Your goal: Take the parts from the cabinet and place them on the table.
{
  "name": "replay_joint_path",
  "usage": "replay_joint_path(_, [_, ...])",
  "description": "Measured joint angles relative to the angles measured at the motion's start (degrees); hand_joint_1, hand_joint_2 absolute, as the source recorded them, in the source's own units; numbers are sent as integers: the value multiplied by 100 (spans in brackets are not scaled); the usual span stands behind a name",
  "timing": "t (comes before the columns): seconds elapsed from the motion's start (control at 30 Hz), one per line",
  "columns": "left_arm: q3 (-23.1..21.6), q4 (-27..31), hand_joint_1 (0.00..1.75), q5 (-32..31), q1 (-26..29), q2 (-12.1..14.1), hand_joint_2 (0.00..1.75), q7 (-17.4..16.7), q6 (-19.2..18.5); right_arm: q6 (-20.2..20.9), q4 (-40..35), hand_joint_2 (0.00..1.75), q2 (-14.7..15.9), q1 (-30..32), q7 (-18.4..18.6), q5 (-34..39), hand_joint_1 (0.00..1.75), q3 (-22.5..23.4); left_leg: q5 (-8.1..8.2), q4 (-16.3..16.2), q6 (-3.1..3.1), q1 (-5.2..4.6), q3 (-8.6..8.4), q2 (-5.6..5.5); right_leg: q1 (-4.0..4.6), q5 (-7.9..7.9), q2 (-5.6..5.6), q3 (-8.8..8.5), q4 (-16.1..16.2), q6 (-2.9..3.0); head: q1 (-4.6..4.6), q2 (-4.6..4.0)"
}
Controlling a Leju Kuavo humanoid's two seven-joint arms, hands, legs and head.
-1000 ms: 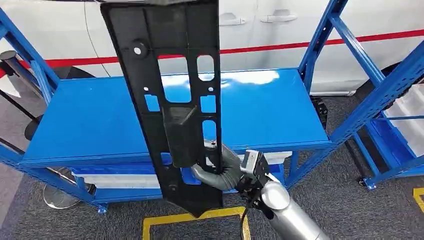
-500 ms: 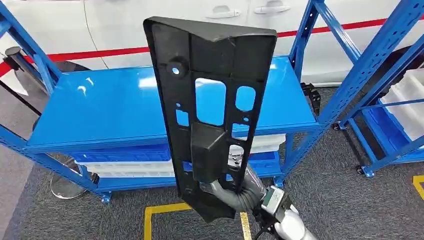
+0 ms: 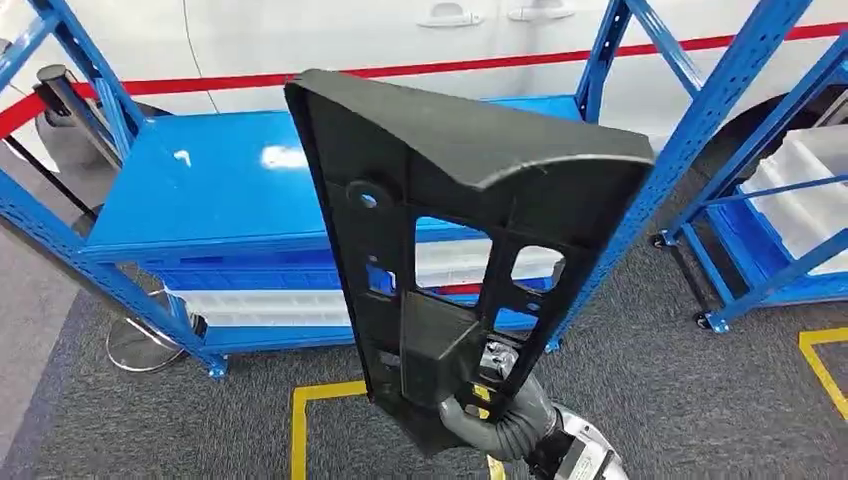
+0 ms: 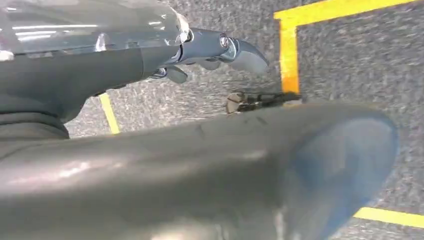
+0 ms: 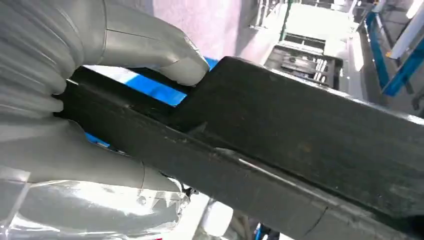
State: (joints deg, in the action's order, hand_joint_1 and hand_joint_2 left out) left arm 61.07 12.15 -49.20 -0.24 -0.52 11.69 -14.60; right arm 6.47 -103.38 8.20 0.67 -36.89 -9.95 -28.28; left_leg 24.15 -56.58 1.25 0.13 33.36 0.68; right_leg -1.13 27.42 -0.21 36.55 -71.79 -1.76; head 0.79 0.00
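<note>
A long black plastic panel [image 3: 440, 200] with several cut-outs stands nearly upright in front of me, its top leaning toward the camera. My right hand [image 3: 495, 420] grips it near its lower end. In the right wrist view the grey thumb [image 5: 150, 50] presses on one face of the panel [image 5: 300, 140], with the fingers wrapped around the other. The blue table [image 3: 220, 190] lies beyond the panel, and its top is bare. My left hand [image 4: 210, 47] hangs over the grey floor, holding nothing, with its fingers loosely extended.
White bins [image 3: 270, 305] sit on the table's lower shelf. A blue rack [image 3: 740, 70] with white bins [image 3: 800, 200] stands at the right. A white car side is behind. Yellow floor tape [image 3: 300, 420] and a stanchion base [image 3: 140, 345] lie on the grey carpet.
The whole view has shifted, so the camera moved. The panel now fills more of the picture and leans closer to me. My right hand sits lower in the picture, still gripping the panel.
</note>
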Motion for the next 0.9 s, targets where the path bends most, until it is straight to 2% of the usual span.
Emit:
replay_joint_path(0.03, [0,0,0,0,-7,0,0,0,-11,45,-30,175,0,8,0,-20,168,6,-32,-57,-25,2,85,-2,-12,-28,1,-370,463,13,2,0])
replay_joint_path(0.07, [0,0,0,0,-20,2,0,0,-13,83,-57,175,0,7,0,-33,168,11,-51,-123,-52,-8,142,-5,-18,197,9,-750,971,29,2,0])
replay_joint_path(0.1, [0,0,0,0,-16,7,0,2,-15,124,-81,175,0,9,-7,-52,168,15,-70,-182,-82,-27,193,-11,30,407,24,-1003,1412,84,9,0])
replay_joint_path(0.2, [0,0,0,0,-17,26,0,4,-31,164,-105,175,0,23,-15,-66,168,24,-228,-159,-200,-8,227,-21,60,293,16,-875,1354,229,-2,0])
replay_joint_path(0.23, [0,0,0,-2,-10,39,0,2,-31,170,-105,175,0,32,-15,-66,168,24,-213,-190,-227,11,274,-44,22,213,-10,-809,1391,294,-7,0])
replay_joint_path(0.27, [0,-2,0,-2,-9,37,0,2,-33,179,-105,175,0,32,-15,-70,168,24,20,-307,-257,27,345,-43,33,144,-30,-738,1382,337,2,2])
replay_joint_path(0.3, [0,-2,0,2,1,35,0,2,-39,181,-107,175,0,34,-15,-70,168,24,422,-626,-280,33,443,-46,35,75,-28,-642,1381,387,4,0])
replay_joint_path(0.33, [0,-2,0,5,4,35,0,4,-48,203,-107,175,0,37,-15,-68,168,24,785,-1043,-301,40,553,-46,48,4,-25,-550,1379,391,7,0])
replay_joint_path(0.37, [0,-2,0,18,-6,35,0,13,-50,229,-107,175,0,37,-13,-68,168,24,1041,-1468,-315,41,631,-46,61,-70,-25,-454,1375,396,4,0])
replay_joint_path(0.4, [0,-2,0,20,-16,33,0,18,-52,258,-105,175,0,36,-13,-68,168,24,1124,-1774,-319,41,655,-46,74,-138,-28,-355,1364,396,7,0])
replay_joint_path(0.43, [2,-2,0,24,-20,35,0,22,-55,286,-105,175,0,36,-13,-63,168,24,1025,-1908,-315,41,607,-46,85,-204,-33,-253,1349,394,7,0])
replay_joint_path(0.47, [7,0,0,40,-25,35,0,22,-55,321,-101,175,0,32,-11,-53,168,26,811,-1834,-296,40,461,-47,96,-265,-36,-154,1328,392,6,0])
replay_joint_path(0.5, [13,0,0,70,-24,35,0,22,-55,358,-96,175,0,26,-9,-28,168,26,545,-1531,-264,30,179,-47,106,-325,-37,-57,1310,387,7,0])
replay_joint_path(0.53, [24,0,0,90,-27,37,0,20,-52,400,-89,175,0,17,-4,-4,168,26,406,-1070,-213,11,-183,-48,118,-385,-36,16,1299,381,9,0])
replay_joint_path(0.57, [39,0,0,118,-39,44,0,20,-48,439,-89,175,-2,0,0,24,168,24,500,-521,-143,-23,-594,-50,115,-449,-37,51,1293,374,7,0])
replay_joint_path(0.6, [50,4,0,131,-61,57,0,18,-44,483,-89,175,-9,-17,2,42,168,24,700,8,-95,-49,-898,-41,149,-493,-35,81,1285,337,4,0])
replay_joint_path(0.63, [63,4,0,138,-80,59,0,17,-33,511,-85,175,-11,-39,2,55,168,24,744,124,-126,-49,-933,-33,131,-552,-55,84,1295,303,0,2])
replay_joint_path(0.7, [107,4,0,158,-85,59,0,28,-18,550,-63,175,-28,-88,2,57,168,24,650,126,-52,-94,-859,-39,83,-678,-77,86,1356,225,16,2])
replay_joint_path(0.73, [131,4,0,170,-79,57,0,29,-3,566,-55,175,-31,-101,2,55,168,22,566,232,-17,-61,-838,-36,120,-709,-72,94,1381,179,4,0])
replay_joint_path(0.77, [151,4,0,184,-76,26,0,28,2,579,-41,175,-31,-106,0,55,168,22,473,253,-2,-44,-802,-10,84,-554,-38,147,1297,162,15,0])
replay_joint_path(0.8, [155,4,0,184,-77,26,0,28,4,586,-39,175,-33,-122,-7,52,168,22,415,259,40,-33,-727,-13,83,-202,-16,219,1080,150,-4,0])
replay_joint_path(0.83, [160,4,0,186,-66,26,0,26,7,599,-28,175,-33,-141,-13,53,168,22,350,258,42,-30,-655,-10,68,168,-10,310,738,120,-2,2])
replay_joint_path(0.87, [166,4,0,188,-67,26,0,26,7,614,-7,175,-33,-156,-22,53,168,22,289,255,41,-31,-574,-6,52,462,-9,414,302,92,-2,0])
replay_joint_path(0.9, [175,4,0,188,-68,24,0,26,7,629,9,175,-33,-164,-39,48,168,22,230,242,31,-30,-489,-4,37,565,-10,496,-92,64,0,0])
